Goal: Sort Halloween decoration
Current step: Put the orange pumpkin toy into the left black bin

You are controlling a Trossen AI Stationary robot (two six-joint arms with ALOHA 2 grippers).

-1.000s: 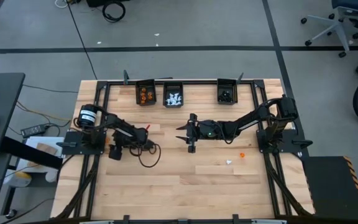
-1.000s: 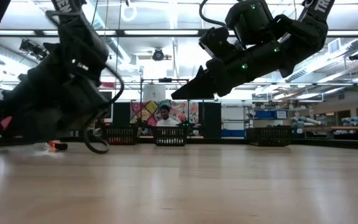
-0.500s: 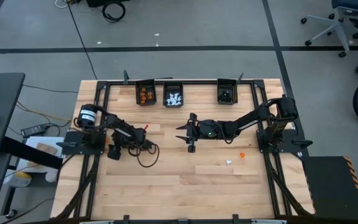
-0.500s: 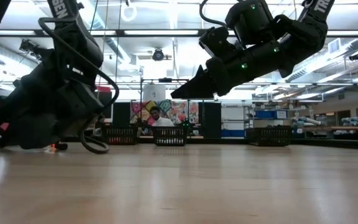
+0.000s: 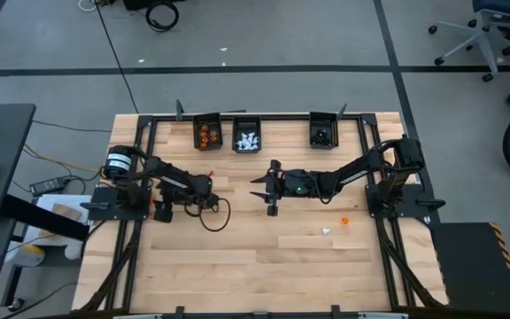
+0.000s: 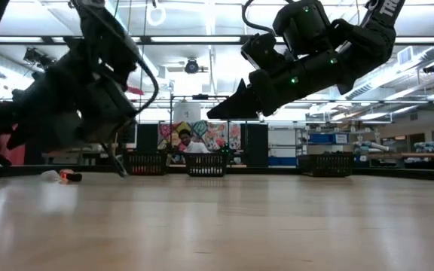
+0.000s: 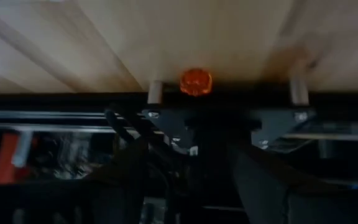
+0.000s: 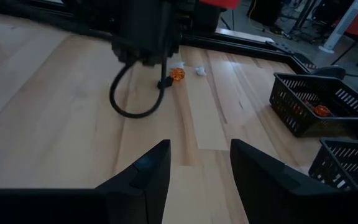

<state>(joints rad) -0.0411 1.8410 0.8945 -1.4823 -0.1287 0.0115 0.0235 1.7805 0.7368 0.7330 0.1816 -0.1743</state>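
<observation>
The left gripper (image 5: 159, 213), fingers apart, is hovering at the worktop's (image 5: 264, 266) left edge over an orange trinket (image 7: 196, 82). The right gripper (image 5: 264, 189), empty and part-open, is waiting mid-frame. Next: lowering and closing on that trinket.

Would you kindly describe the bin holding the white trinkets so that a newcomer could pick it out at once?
Look along the far edge of the wooden table, where three small black bins stand in a row. It is the middle bin, just right of the one with orange pieces. It alone shows a white heap inside; the right-hand bin looks dark inside.
</observation>
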